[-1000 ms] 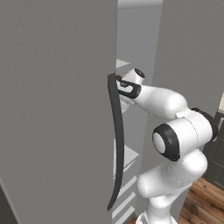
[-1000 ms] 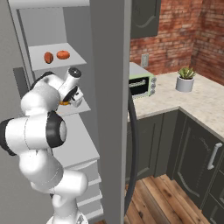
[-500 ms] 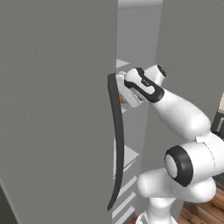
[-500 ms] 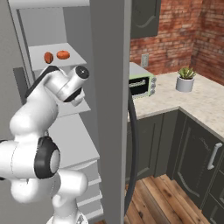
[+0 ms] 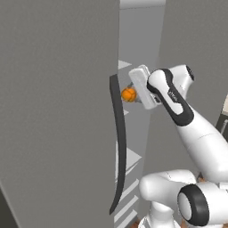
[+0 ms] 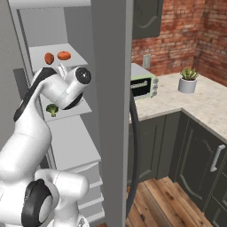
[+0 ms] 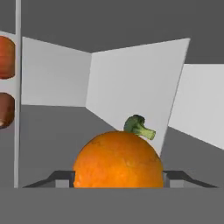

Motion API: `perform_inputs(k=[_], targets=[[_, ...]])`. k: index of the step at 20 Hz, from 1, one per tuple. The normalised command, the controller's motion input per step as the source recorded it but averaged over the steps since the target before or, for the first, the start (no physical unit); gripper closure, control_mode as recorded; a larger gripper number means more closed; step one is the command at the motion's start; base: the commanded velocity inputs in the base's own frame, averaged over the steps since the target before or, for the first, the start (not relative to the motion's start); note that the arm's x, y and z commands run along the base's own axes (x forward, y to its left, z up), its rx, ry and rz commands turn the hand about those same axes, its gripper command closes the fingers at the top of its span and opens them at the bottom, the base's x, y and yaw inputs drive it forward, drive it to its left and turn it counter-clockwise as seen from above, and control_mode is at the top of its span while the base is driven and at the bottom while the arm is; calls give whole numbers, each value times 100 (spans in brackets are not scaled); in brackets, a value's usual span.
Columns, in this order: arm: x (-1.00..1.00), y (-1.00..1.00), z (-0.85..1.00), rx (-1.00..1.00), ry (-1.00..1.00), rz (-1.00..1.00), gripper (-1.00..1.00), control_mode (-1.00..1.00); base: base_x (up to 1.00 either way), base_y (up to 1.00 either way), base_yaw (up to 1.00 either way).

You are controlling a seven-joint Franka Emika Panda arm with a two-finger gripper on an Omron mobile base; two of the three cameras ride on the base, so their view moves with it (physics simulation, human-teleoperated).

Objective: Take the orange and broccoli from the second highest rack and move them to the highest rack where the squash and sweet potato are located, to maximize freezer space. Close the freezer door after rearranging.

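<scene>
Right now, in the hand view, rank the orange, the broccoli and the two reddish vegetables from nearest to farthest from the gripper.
1. Orange, between the gripper fingertips.
2. Broccoli, just behind it.
3. Two reddish vegetables, far left edge; too close to call.

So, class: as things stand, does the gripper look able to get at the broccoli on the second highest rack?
Probably not directly. In the hand view the orange sits between the gripper fingertips, with the broccoli behind it. The freezer door stands open, so nothing else blocks the way.
</scene>
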Motion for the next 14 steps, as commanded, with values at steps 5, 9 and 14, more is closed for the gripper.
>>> perform_inputs(k=[5, 9, 14], targets=[[-65, -26, 64, 4, 0, -11, 100, -100, 0, 0, 0], [-25, -34, 65, 1, 4, -22, 100, -100, 0, 0, 0], [3, -35, 59, 1, 9, -19, 100, -100, 0, 0, 0]])
